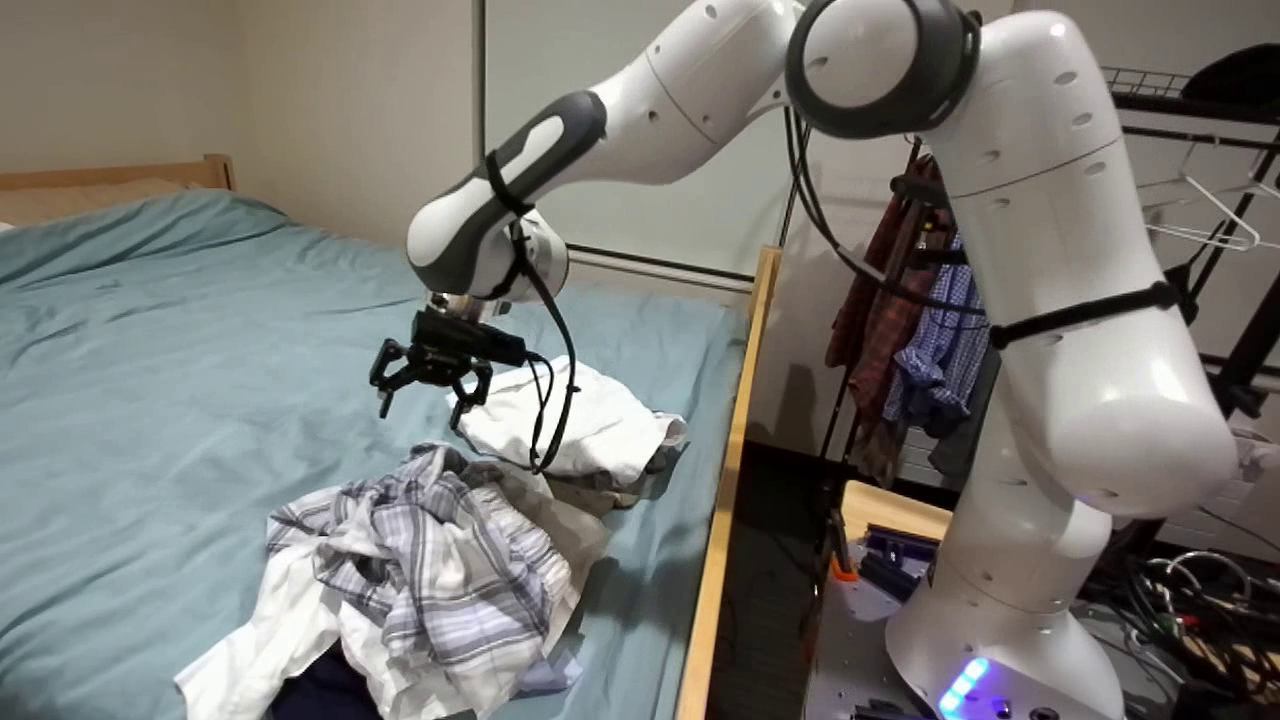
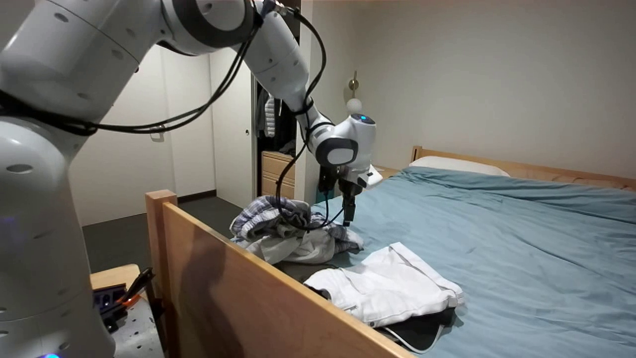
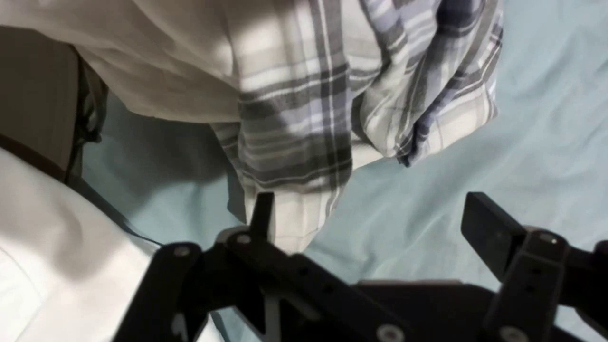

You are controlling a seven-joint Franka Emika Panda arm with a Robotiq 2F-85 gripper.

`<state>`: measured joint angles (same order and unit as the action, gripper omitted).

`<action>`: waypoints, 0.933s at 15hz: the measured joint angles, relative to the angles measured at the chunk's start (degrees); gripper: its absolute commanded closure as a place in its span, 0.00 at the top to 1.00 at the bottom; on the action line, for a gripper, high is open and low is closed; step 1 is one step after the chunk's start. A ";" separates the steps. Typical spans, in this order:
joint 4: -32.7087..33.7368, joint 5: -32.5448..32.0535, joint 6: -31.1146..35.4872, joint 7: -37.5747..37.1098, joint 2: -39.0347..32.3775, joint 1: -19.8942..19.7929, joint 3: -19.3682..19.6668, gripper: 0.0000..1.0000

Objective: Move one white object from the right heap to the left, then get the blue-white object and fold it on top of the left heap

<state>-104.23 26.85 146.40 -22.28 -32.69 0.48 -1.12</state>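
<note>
Plaid shirt (image 1: 440, 570) lies rumpled over white cloth (image 1: 262, 632) and a dark navy garment (image 1: 322, 690), apparently the left heap (image 1: 395, 690), in an exterior view; both transfers look done, the fold unfinished. In an exterior view, another white garment (image 2: 392, 291) tops what seems the right heap (image 2: 422, 329). In the wrist view, the fingers (image 3: 487, 232) stand spread wide, gripping nothing.

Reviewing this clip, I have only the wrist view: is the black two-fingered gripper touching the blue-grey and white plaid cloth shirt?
Observer: No, an exterior view shows a gap between the gripper and the shirt.
Operator: What lies past the shirt, out of my frame?
Observer: Dark navy cloth shows there, across the shirt from the gripper.
Operator: What separates the white arm base from the blue-green bed sheet?
Observer: A light wooden board, seen in both exterior views.
</note>
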 measured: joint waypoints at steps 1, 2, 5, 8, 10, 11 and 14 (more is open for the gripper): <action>1.88 0.00 -0.47 -0.20 -2.08 -0.12 0.00 1.00; 3.72 0.00 -1.08 -0.47 -4.08 -0.21 0.00 1.00; 9.20 -0.01 -4.38 -1.18 -9.39 -0.49 0.04 1.00; 14.14 -0.05 -8.61 -1.85 -13.83 -0.55 0.11 0.82; 16.80 -0.11 -10.89 -1.94 -16.04 -0.54 0.11 0.67; 17.95 -0.21 -11.92 -1.95 -16.90 -0.52 0.11 0.60; 19.80 -0.23 -13.14 -1.95 -18.19 -0.41 0.01 0.39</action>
<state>-84.43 26.62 133.26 -24.24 -50.88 0.07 -1.11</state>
